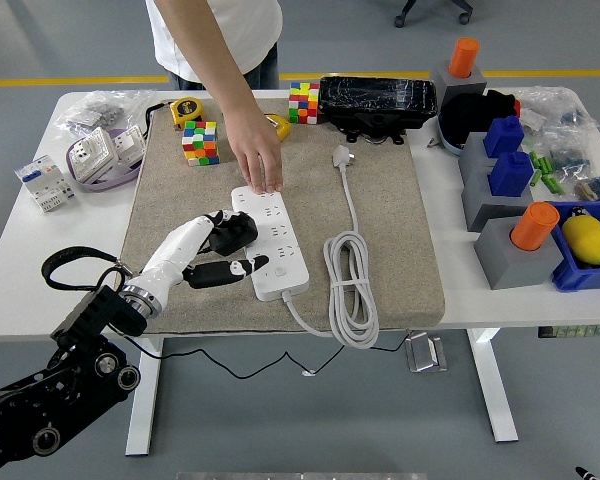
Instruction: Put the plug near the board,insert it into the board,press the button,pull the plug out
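Note:
The white power strip (272, 240) lies on the beige mat (400, 230). My left hand (226, 250) is at the strip's left edge, fingers curled around a black plug (237, 231) that sits against the strip's left side. Its thumb (242, 268) lies low across the strip's near end, beside the button (278, 271). A person's hand (259, 165) presses on the strip's far end. A white plug (341, 155) lies loose on the mat behind its coiled cable (351, 290). My right arm is out of sight.
Two colour cubes (200, 142) and a yellow tape measure (185, 110) lie at the mat's far left. A black tray (376, 100) stands at the back. Grey blocks with blue and orange pegs (510, 215) crowd the right side. White electrical parts (100, 152) lie at the left.

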Controlling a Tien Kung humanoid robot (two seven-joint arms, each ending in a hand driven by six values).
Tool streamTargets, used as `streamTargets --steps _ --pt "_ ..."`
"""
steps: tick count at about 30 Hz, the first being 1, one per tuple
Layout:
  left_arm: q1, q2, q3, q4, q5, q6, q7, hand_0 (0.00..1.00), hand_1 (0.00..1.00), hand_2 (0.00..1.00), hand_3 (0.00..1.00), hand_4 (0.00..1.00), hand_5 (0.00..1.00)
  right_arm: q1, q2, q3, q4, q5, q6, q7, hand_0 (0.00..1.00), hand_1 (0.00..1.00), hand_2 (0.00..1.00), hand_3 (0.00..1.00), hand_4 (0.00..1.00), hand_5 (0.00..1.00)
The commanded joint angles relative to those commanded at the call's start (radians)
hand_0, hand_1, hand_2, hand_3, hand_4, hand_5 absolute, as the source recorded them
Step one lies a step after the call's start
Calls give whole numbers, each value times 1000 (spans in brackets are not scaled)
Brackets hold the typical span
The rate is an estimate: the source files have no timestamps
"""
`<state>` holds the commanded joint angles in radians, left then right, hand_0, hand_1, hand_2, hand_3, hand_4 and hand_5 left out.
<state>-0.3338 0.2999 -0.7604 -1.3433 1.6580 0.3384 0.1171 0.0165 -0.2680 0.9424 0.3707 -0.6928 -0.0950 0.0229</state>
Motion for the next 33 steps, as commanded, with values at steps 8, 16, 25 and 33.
streamTargets --steps 8,16,25,33 --pt "-30 -13 22 5 -6 -4 0 731 785 769 785 902 597 1 0 4 -1 1 0 1 596 621 620 545 927 480" --pt "-51 -25 48 11 -13 -9 3 732 784 766 782 901 598 0 -2 6 -1 1 -1 2 598 620 619 545 926 480" --pt "-82 -40 75 20 -20 -10 0 729 784 765 782 900 602 0 -2 2 -1 2 -1 3 595 621 619 545 926 480" --pt "-96 -48 81 28 -23 -11 -2 728 781 763 779 897 603 1 -2 4 -1 3 -2 4 597 620 617 545 926 479"
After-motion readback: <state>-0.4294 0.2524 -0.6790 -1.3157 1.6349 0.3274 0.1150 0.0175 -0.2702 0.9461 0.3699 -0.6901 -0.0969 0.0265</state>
